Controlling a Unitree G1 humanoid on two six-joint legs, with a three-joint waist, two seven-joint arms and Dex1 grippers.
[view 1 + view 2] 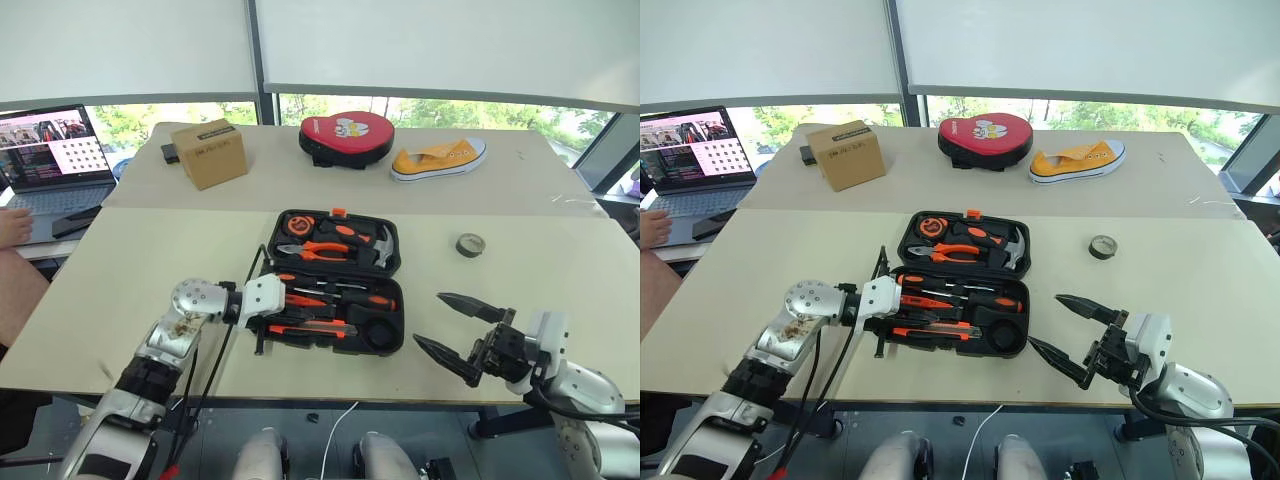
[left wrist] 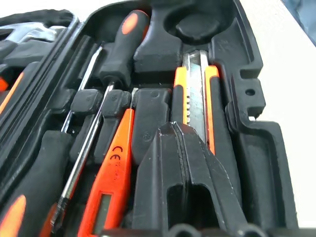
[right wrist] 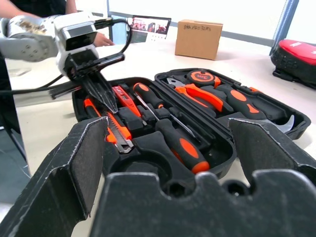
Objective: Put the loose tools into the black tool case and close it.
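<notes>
Tape roll [image 1: 471, 244] lies loose on bench [image 1: 150, 260], at 12 o'clock from right claw [image 1: 455, 327], whose fingers stand wide apart; case [image 1: 335, 283] lies open at its 10. Left claw [image 3: 101, 91], fingers together and empty, sits over knife [image 2: 196, 98] in case, so right arm is nearer the roll.

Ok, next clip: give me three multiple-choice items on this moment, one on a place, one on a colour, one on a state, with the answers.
1. Where does the small grey tape roll lie?
A. On the bare table, on the right-arm side of the case
B. In the case's round slot
C. On the cardboard box

2. What colour is the shoe at the table's far edge?
A. Blue
B. Yellow
C. Green

3. How is the black tool case?
A. Shut and latched
B. Half shut
C. Lying fully open

Answers: 1 A, the roll sits alone on the tabletop beside the case. 2 B, a yellow canvas shoe with a white sole. 3 C, both halves lie flat, with the utility knife and the tester screwdriver in their slots.
</notes>
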